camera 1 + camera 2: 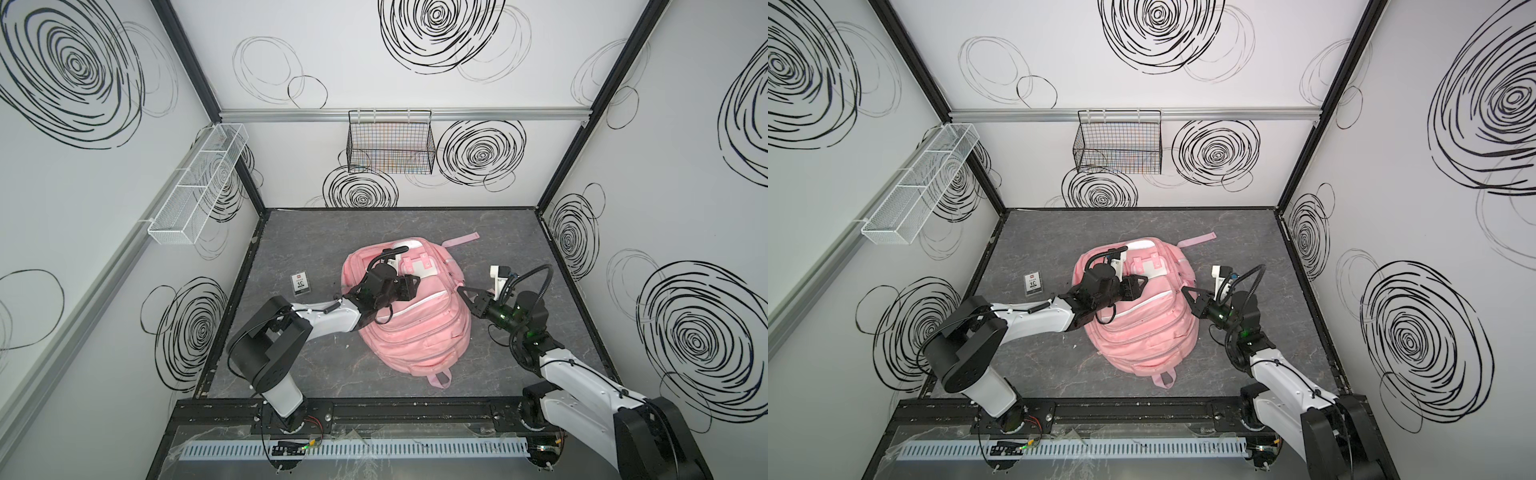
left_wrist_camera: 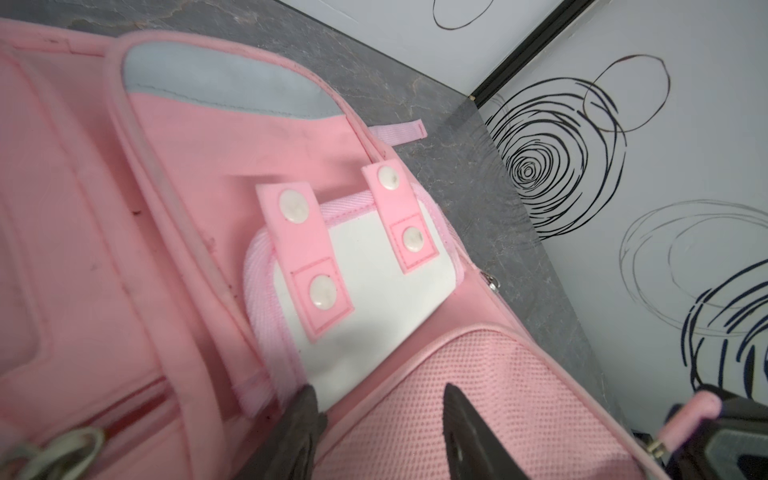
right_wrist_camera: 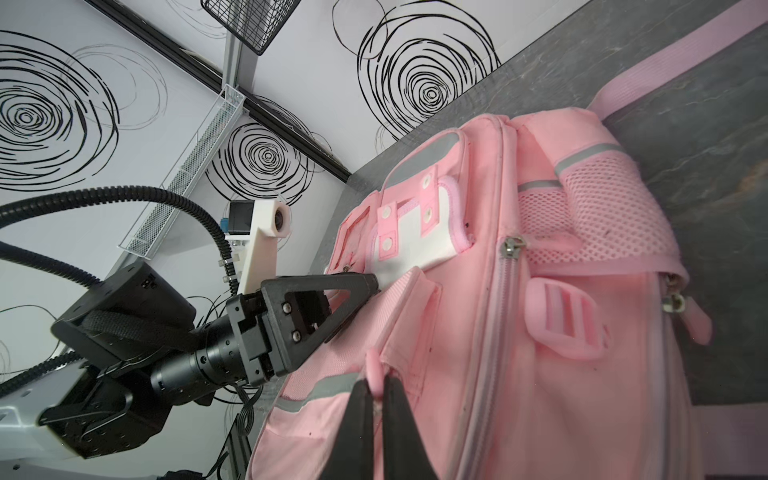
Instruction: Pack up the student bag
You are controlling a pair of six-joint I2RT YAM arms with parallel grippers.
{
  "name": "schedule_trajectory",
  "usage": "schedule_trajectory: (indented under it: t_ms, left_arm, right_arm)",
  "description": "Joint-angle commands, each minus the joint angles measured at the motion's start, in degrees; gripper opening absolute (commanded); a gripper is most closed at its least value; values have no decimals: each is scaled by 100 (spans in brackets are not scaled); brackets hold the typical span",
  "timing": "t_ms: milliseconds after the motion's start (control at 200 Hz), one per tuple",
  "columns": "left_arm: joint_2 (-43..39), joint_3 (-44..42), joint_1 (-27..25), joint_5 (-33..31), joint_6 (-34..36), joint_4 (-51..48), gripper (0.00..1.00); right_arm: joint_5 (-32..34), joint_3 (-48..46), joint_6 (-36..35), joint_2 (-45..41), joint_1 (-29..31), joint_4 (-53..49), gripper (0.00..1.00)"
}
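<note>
On table [image 1: 316, 374] — student bag [image 1: 415, 332] | left gripper [image 2: 378, 397] jaws apart over it | right gripper [image 3: 376, 388] pinching pink tab [image 3: 372, 363]

pink student bag [image 1: 411, 332], soft fabric, flat on table [image 1: 316, 374], front up, approx centre

You get bright, even, diffuse light in every view, and the white walls [image 1: 353, 83] read cleanly. The bag [image 1: 415, 332] casts only a faint, soft shadow on the counter [image 1: 324, 374]. In both top views the frame bars [image 1: 615, 83] splay toward the edges. In the left wrist view the fingers [image 2: 299, 436] look blurred, close to the lens; the right wrist view is crisper.
</note>
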Motion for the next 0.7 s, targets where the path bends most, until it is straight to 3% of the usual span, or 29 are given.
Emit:
schedule_trajectory:
  t_ms: [0,200,395,505,695]
  left_arm:
    - [335,-351,95,-618,-401,-553,53]
    - [387,-282,62,-473,-345,-507,54]
    - [431,-219,5,-386,-324,-566,55]
    - [525,-219,43,-436,-407,-573,54]
    - [665,-280,183,-409,-555,-478,53]
  right_arm:
    - [302,-207,258,-440,-27,380,0]
    - [237,-215,-19,-614,-32,325,0]
    - [-337,-119,-230,-294,-2,504,0]
    - [-265,-214,-521,-533,111,334,0]
    - [408,-481,-998,-1508,507,-134,0]
